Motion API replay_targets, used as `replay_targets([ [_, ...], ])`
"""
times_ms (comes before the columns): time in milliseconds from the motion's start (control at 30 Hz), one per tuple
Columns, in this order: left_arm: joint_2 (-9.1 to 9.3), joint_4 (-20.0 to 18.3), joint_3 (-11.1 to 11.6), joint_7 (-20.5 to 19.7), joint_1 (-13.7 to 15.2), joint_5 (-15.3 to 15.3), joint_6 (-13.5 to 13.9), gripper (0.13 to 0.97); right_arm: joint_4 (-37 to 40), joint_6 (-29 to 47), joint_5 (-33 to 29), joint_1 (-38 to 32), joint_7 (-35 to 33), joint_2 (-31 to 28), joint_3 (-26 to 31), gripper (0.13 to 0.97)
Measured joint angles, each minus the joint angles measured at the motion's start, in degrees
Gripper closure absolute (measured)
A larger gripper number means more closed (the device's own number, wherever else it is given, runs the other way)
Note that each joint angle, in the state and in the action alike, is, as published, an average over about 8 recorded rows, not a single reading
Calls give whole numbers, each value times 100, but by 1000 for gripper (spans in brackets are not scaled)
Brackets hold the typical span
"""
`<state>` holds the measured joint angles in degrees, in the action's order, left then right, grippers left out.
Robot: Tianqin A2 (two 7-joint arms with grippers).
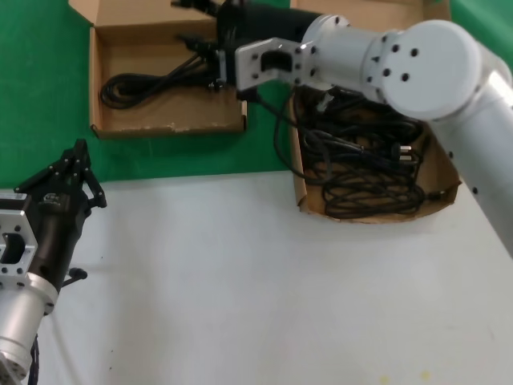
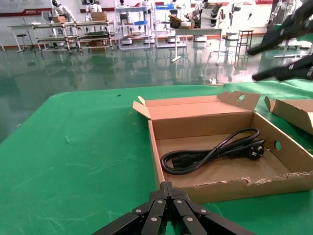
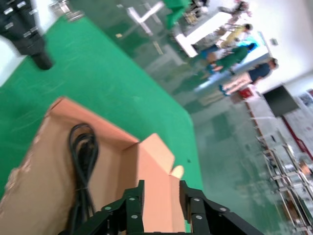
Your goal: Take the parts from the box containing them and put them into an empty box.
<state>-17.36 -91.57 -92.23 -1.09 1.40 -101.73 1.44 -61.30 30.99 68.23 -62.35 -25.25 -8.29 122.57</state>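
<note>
Nearest, the left gripper (image 1: 78, 154) is hovering low at the robot's left, over the green cloth near the edge of the white front part of the desk (image 1: 240, 281), close to the near left corner of the smaller box. Its jaws are pressed together to a point and holding nothing.

Beyond it, on the green cloth, the smaller low-walled box (image 1: 164, 128) is lying with its frayed rim toward the robot. 1 black power cord (image 1: 148, 80) is resting as a long loop on its floor; the left wrist view is showing that cord (image 2: 210, 152) with its plug near the wall.

To the right, the larger box (image 1: 303, 188) is sitting half on white, half on green, holding a loose tangle of black cords (image 1: 369, 168), several of them overlapping.

Farther back, the right arm is reaching across from the larger box, and the right gripper (image 1: 204, 40) is hanging over the far side of the smaller box. Its jaws are standing slightly apart in the right wrist view (image 3: 161, 196), with nothing visible between them.
</note>
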Motion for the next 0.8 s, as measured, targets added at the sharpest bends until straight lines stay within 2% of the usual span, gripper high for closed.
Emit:
replay_targets([
  [167, 0, 0, 0, 0, 0, 0, 0, 952, -607, 40, 54, 294, 638, -240, -302, 810],
  [367, 0, 0, 0, 0, 0, 0, 0, 952, -1420, 28, 360, 818, 1462, -631, -811, 697],
  [467, 0, 0, 0, 0, 0, 0, 0, 952, -1743, -33, 589, 1099, 1723, -808, -1045, 659],
  [733, 0, 0, 0, 0, 0, 0, 0, 952, -2509, -260, 987, 1914, 2299, -1218, -1526, 451],
  [800, 0, 0, 0, 0, 0, 0, 0, 952, -2682, -333, 1050, 2151, 2446, -1291, -1618, 429],
])
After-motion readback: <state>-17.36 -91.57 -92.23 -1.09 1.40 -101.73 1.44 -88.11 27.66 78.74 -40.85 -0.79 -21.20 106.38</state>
